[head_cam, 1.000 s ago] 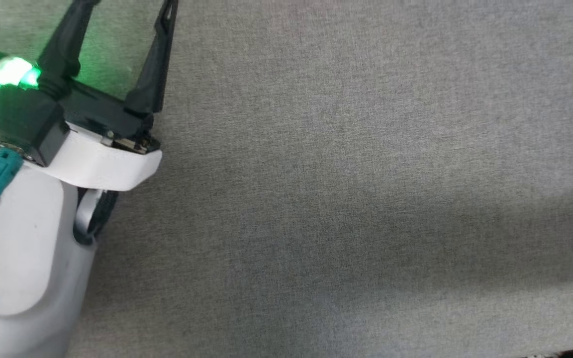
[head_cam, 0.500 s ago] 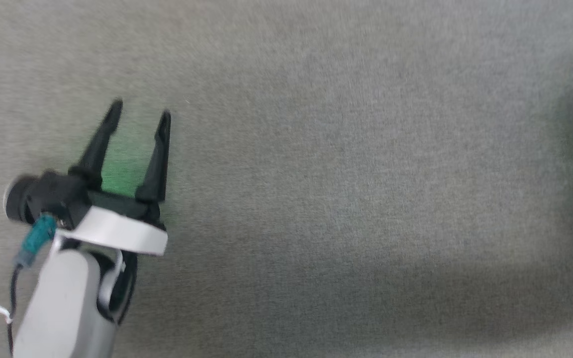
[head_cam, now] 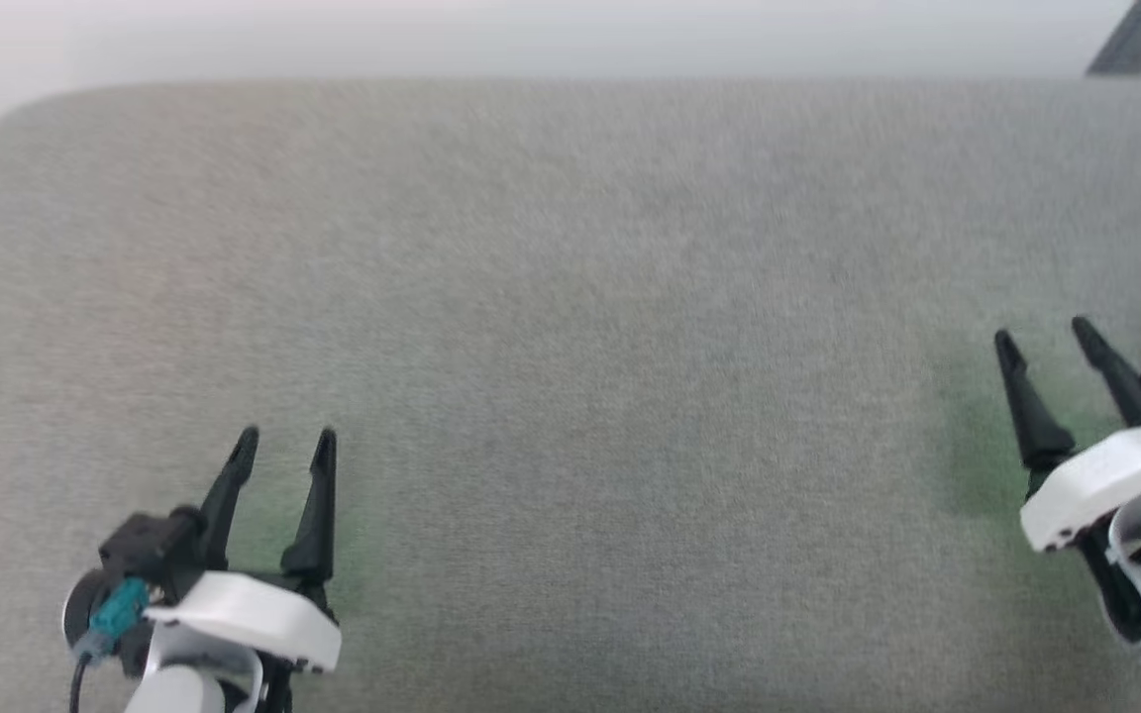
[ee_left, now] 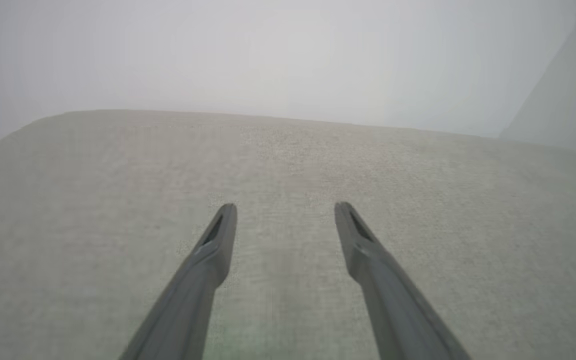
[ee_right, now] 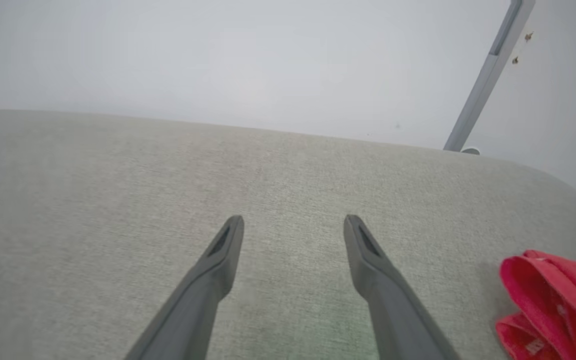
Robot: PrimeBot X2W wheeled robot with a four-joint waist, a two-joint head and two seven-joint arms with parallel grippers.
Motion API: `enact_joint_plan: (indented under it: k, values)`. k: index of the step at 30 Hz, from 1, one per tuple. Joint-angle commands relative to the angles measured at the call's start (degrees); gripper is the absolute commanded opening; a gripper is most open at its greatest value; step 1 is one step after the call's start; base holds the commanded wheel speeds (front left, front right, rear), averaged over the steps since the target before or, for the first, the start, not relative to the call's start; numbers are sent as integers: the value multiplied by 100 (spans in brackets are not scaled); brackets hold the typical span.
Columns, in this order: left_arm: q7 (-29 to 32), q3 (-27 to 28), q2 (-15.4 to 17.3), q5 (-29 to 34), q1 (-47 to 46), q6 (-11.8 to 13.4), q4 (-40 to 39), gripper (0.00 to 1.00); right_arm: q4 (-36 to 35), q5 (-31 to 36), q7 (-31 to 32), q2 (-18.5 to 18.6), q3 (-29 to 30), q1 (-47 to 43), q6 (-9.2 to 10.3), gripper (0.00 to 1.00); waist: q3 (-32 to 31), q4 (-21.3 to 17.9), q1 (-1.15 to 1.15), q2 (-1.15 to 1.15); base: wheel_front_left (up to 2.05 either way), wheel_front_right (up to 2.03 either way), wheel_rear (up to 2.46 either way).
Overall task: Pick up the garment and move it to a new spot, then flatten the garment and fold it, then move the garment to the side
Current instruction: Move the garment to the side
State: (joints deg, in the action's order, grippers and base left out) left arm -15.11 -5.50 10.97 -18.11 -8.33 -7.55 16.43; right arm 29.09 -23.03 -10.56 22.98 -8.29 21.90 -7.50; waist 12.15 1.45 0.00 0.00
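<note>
Head view has pulled back since a second ago — left gripper [head_cam: 287,436] and right gripper [head_cam: 1043,330] hover over the grey pad [head_cam: 570,277], jaws spread; garment [ee_right: 553,300] lies bunched near the right one.

Inspection finds no legible text, brand, number or sign on any surface. A small pale patch near the lower edge of the garment [ee_right: 553,295], at the lower right of the right wrist view, may be a tag. It is too blurred to read.
</note>
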Motion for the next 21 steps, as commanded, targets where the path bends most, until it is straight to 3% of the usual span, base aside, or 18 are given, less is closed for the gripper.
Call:
enact_joint_plan:
  k: [1,13,21]
  values:
    - [-3,26,0,-49,115,16,28,100,-78,-65,-97,-45,-9,-142,2,100,-364,206,0,0,0,0,0]
    - [-3,394,-57,67,876,16,-196,100,-658,-194,-381,-396,374,-1141,2,100,-1158,219,0,0,0,0,0]
    - [-3,321,-24,196,1298,16,-605,100,-1212,-60,-377,-493,778,-1752,2,100,-1307,298,0,0,0,0,0]
